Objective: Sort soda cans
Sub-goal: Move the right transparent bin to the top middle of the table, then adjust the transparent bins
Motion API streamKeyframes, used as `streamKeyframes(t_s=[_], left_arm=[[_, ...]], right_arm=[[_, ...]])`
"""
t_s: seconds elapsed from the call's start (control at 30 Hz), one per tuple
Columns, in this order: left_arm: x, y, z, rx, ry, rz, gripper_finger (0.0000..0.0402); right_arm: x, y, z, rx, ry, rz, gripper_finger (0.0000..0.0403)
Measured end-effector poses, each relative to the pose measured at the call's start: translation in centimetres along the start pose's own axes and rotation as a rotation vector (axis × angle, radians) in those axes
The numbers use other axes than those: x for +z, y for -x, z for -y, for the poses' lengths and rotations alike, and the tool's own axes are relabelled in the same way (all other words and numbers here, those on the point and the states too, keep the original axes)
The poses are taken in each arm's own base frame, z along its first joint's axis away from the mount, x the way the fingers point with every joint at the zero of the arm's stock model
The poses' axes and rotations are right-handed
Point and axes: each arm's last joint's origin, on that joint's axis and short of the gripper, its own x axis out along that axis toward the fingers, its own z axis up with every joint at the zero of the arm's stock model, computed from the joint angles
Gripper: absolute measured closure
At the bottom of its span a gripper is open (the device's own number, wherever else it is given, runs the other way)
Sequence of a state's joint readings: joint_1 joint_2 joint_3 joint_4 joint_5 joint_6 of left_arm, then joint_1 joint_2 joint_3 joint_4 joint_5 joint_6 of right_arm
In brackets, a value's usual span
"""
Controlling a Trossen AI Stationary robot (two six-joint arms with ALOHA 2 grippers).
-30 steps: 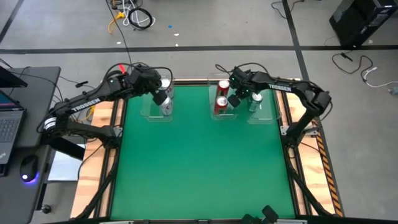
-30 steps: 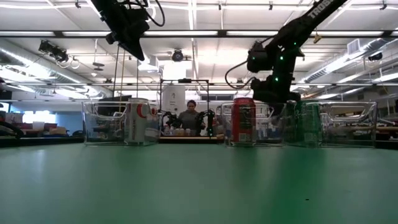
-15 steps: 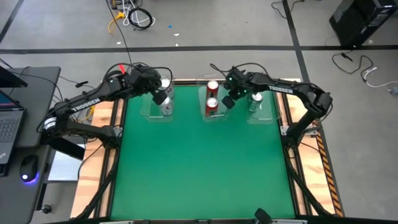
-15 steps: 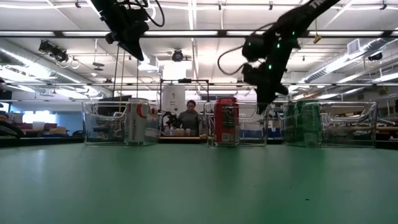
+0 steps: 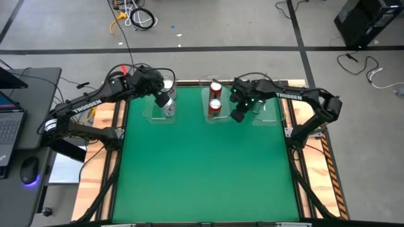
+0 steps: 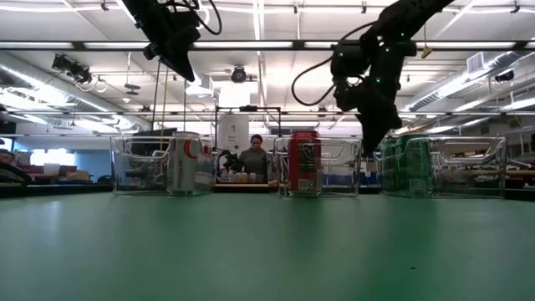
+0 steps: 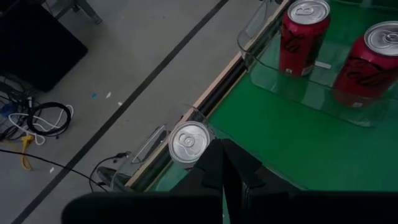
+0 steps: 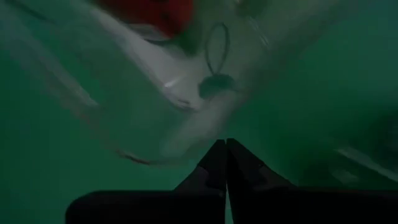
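Now, nearest us, the green mat (image 5: pixel 202 170) is bare, with no loose can on it.

One step back, the right gripper (image 5: pixel 238 115) hangs above the mat at the front edge of the tray row. It sits in the gap between the middle tray (image 5: pixel 203 101) and the tray on its own side. Its fingers (image 8: pixel 214 163) are pressed together at the tips with nothing between them.

This is the relation that counts. The red cans (image 5: pixel 214 106) stand just beside that gripper, toward the left arm. Both are upright inside the middle tray, one behind the other. The green cans (image 6: pixel 407 165) stand just beside it on the other flank, also upright in their tray. So every can near this gripper has its long axis vertical, and the gripper is lined up over none of them. The right arm is plainly the nearer one to both the red and the green.

Across the row, the left gripper (image 5: pixel 165 99) hovers high over the silver cans (image 5: pixel 169 108). Its fingers (image 7: pixel 211 165) are closed and empty, and one silver top sits right beyond the tips. The silver cans are upright in their tray too.

My read is that all three colours are grouped, so any next reach would be a straight drop from above.

Far behind the table, a person (image 6: pixel 255 157) sits at a bench.
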State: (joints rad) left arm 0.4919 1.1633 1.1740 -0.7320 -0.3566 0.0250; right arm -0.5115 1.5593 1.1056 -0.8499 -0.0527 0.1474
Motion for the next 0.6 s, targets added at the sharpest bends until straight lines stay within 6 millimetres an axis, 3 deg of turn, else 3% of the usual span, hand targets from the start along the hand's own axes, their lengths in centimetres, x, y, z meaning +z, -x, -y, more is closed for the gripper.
streamKeyframes(t_s=[0.17,0.37,0.47,0.6], left_arm=[[-0.1,0.0,0.0,0.0,-0.002,-0.01,0.0401],[-0.3,0.0,0.0,0.0,-0.001,-0.025,0.0401],[-0.3,0.0,0.0,0.0,0.0,-0.025,0.0401],[-0.2,0.0,0.0,0.0,0.001,-0.024,0.0401]], right_arm=[[0.3,-0.3,-1.8,0.056,0.041,0.066,0.0403],[0.3,0.1,-2.6,0.071,0.074,0.093,0.0403],[-0.4,1.8,-2.5,0.047,0.082,0.115,0.0403],[-2.3,5.5,-1.4,-0.058,0.047,0.172,0.0403]])
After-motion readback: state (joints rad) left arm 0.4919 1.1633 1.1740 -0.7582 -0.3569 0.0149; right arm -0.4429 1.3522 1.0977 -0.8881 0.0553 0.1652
